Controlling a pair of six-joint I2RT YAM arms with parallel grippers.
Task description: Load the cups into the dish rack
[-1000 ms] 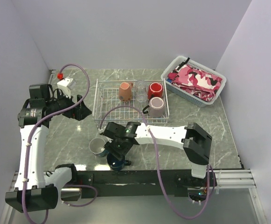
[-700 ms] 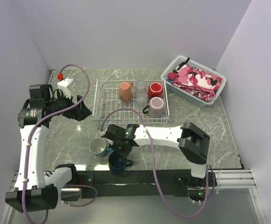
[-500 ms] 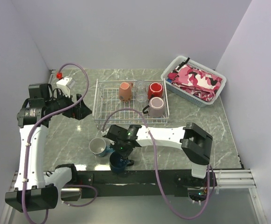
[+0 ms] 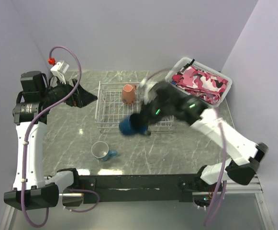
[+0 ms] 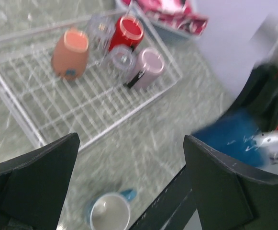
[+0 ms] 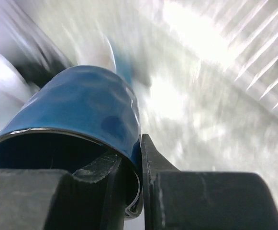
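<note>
A robot test cell rather than a home kitchen: plain pale walls (image 4: 129, 33) box in a marble-look worktop (image 4: 186, 148), with a cabled left arm (image 4: 24, 143) and right arm (image 4: 229, 139) bolted to a black rail (image 4: 143, 181).

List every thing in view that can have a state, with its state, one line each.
dark blue mug: held in the air by the dish rack's near edge
right gripper: shut on the dark blue mug's rim
left gripper: open, empty
teal mug: on the table, outside the dish rack
salmon mug: in the dish rack
red mug: in the dish rack
mauve mug: in the dish rack
clear glasses: in the dish rack
</note>
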